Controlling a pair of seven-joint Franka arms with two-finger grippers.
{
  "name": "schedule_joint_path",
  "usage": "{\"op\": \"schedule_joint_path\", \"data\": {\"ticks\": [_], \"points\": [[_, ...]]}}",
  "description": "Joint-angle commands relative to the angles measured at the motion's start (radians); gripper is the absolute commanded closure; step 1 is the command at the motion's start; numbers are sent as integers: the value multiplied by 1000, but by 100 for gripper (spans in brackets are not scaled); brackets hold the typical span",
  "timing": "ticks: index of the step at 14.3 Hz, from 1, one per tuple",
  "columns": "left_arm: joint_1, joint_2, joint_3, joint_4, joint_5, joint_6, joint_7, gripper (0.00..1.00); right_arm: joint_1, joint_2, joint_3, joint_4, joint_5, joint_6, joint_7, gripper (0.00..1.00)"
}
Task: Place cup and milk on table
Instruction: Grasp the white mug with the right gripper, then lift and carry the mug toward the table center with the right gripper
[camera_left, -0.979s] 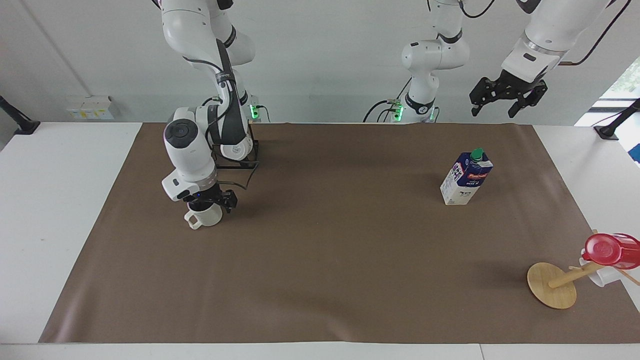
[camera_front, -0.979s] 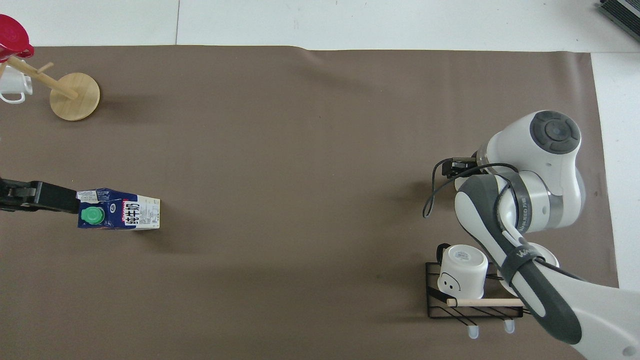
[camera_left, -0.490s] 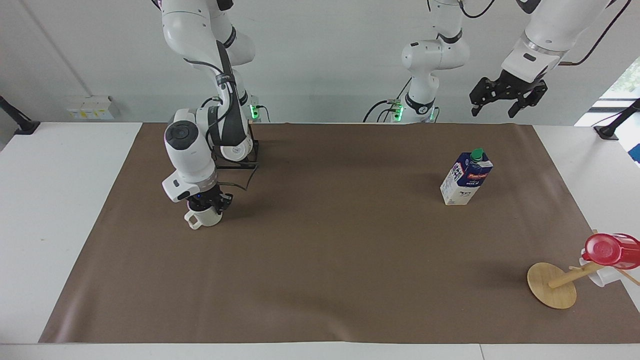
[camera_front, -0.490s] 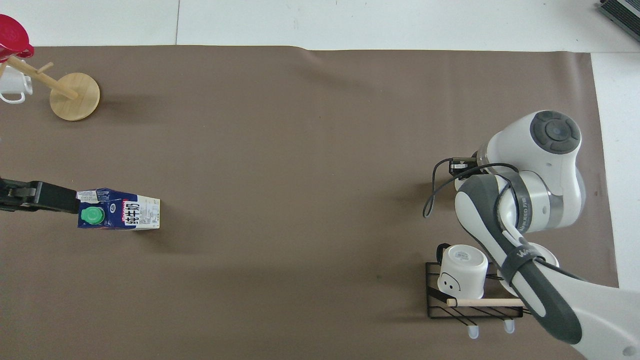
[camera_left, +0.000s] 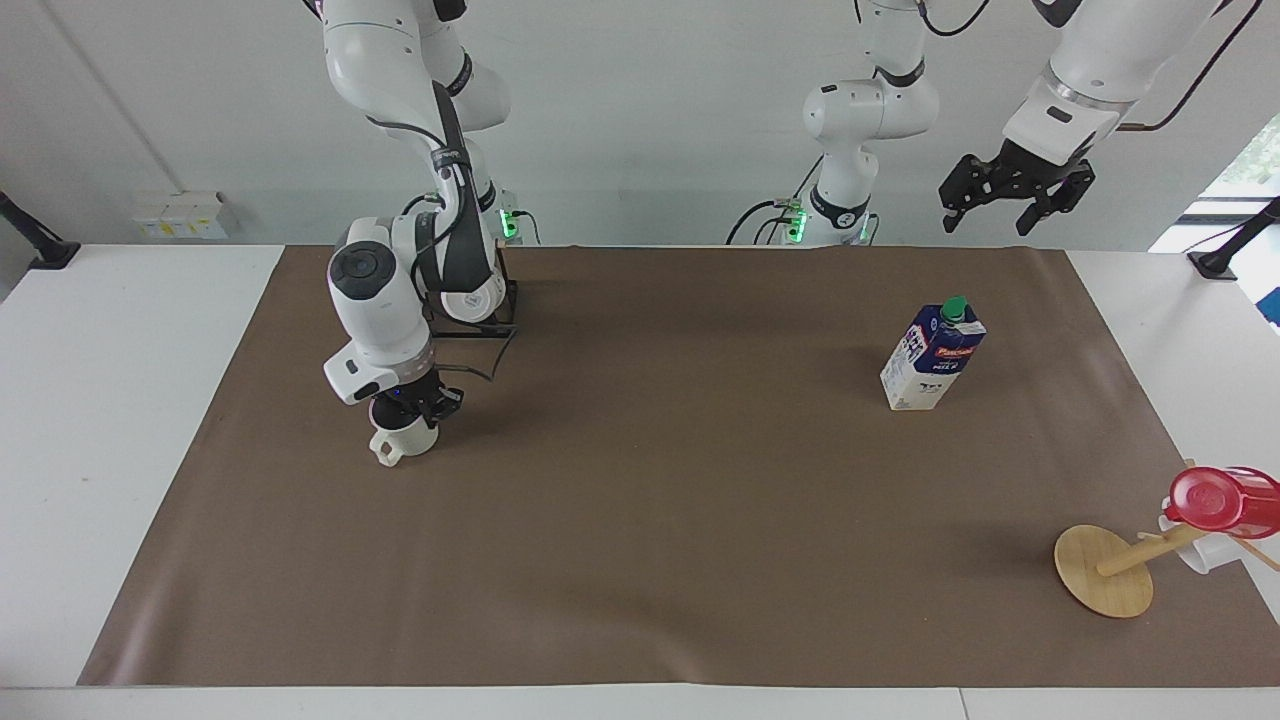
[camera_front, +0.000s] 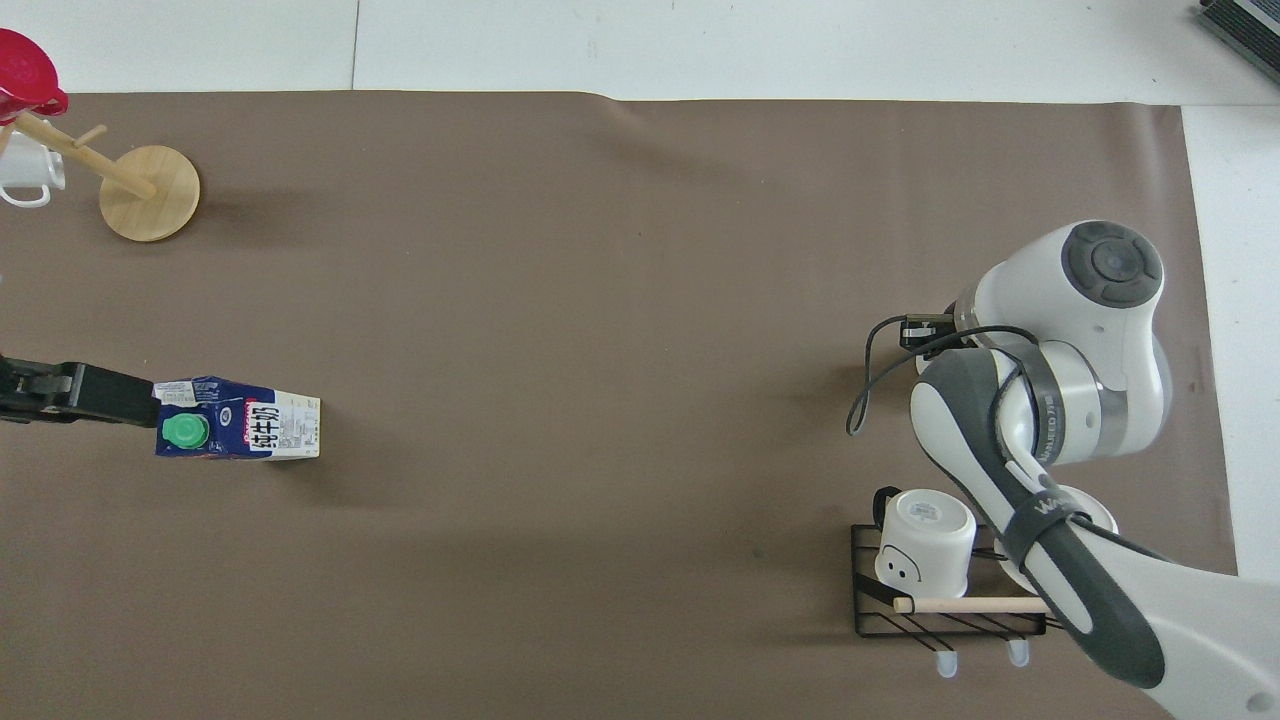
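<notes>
Cream cup (camera_left: 405, 441) gripped at its rim by the right jaws (camera_left: 415, 408).
Your left jaws (camera_left: 1015, 195) wait open; ceramic chips, so lower gently.

I see the cup (camera_left: 404, 441) on the surface (camera_left: 640, 520) toward the right arm's end, farther from the robots than the wire rack (camera_front: 945, 585). The milk (camera_left: 932, 357) stands well apart toward the left arm's end, nearer the robots than the wooden stand (camera_left: 1104, 571).

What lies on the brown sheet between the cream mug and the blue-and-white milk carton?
Nothing: in the facing view, the brown paper sheet is bare between the cream mug with loop handle and the blue-and-white milk carton with green cap.
</notes>
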Motion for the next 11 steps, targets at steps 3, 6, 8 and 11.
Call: {"op": "schedule_joint_path", "data": {"ticks": [3, 6, 8, 11], "points": [[15, 0, -7, 18, -17, -17, -11, 0, -10, -51, 5, 55, 104, -6, 43, 100], [6, 0, -7, 17, -17, -17, -8, 0, -1, -53, 5, 109, 118, -55, 114, 100], [1, -2, -7, 15, -17, -19, -11, 0, 8, -51, 8, 162, 115, -125, 177, 100], [9, -2, -7, 10, -17, -17, -11, 0, 71, -50, 7, 201, 109, -172, 273, 100]]}}
